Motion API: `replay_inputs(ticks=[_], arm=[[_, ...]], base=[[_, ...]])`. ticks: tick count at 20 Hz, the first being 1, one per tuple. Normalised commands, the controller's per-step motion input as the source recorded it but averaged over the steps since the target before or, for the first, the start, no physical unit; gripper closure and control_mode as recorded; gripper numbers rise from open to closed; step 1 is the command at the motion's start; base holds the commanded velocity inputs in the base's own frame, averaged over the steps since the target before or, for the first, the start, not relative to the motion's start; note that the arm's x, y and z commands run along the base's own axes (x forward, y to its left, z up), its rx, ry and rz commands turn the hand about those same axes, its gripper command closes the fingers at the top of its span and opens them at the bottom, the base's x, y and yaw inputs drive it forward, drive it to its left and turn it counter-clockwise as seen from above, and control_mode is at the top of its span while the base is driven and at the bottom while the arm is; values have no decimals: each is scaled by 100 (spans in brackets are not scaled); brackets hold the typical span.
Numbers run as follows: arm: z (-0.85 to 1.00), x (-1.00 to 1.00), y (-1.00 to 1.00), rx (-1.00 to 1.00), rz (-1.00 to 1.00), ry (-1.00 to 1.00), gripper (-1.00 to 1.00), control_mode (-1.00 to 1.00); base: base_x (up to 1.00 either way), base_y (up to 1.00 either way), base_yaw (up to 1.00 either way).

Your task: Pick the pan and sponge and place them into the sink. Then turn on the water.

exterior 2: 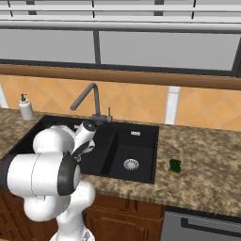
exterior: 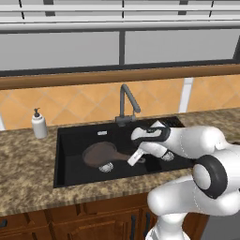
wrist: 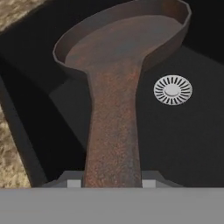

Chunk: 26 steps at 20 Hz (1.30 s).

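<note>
Over the large basin of the sink, the gripper is gripping the pan by its handle, while the sponge is lying on the table right of the sink.

Robot arm: glossy white rounded shells w/ dark grey-black bands at joints, bulbous elbow & shoulder segs; white hand housing w/ black trim; small light-grey finger tips, squared ends
</note>
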Motion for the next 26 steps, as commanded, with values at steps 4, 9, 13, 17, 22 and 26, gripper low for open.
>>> replay_inputs(ticks=[4, 9, 13, 17, 22, 26], arm=[[-34, 42, 24, -11, 0, 4, 100, -100], [-37, 38, 16, -11, 0, 8, 100, -100], [-30, 19, 8, -9, 2, 7, 100, -100], [-29, 18, 3, -7, 3, 6, 100, -100], [-16, 16, 0, -5, 4, 1, 100, -100], [-9, 12, 0, -3, 5, 0, 100, -100]], base=[[0, 0, 0], [0, 0, 0], [0, 0, 0], [0, 0, 0], [0, 0, 0], [0, 0, 0]])
